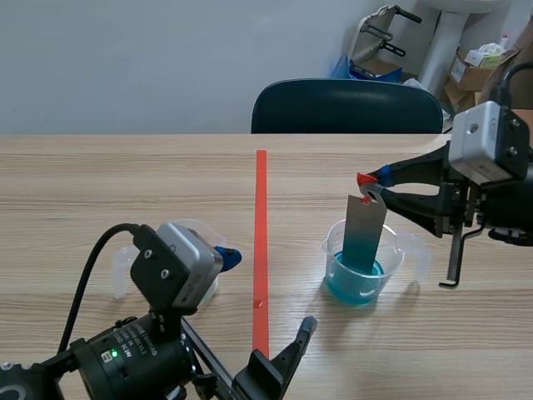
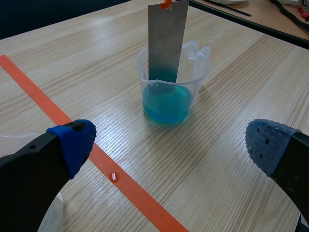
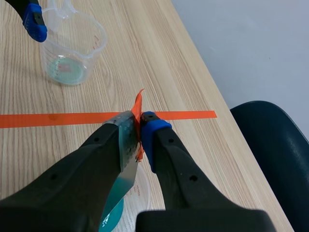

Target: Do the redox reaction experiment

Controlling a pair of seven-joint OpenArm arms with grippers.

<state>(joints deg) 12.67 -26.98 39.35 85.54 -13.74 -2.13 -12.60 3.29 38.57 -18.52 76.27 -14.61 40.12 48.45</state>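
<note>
A grey metal strip (image 1: 363, 233) with an orange tag at its top stands with its lower end in a clear beaker (image 1: 364, 265) of blue liquid, right of the tape line. My right gripper (image 1: 368, 185) is shut on the strip's (image 3: 126, 145) top, above the beaker (image 3: 126, 205). In the left wrist view the metal strip (image 2: 165, 41) rises from the beaker (image 2: 170, 84) ahead of my left gripper (image 2: 169, 145), which is open and holds nothing. A second clear beaker (image 1: 202, 258) stands by my left gripper (image 1: 275, 337); in the right wrist view this second beaker (image 3: 72, 46) shows pale greenish liquid.
An orange-red tape line (image 1: 261, 250) runs down the table's middle. A dark chair (image 1: 346, 107) stands behind the far edge. Boxes and clutter (image 1: 475, 67) lie beyond the table at the back right.
</note>
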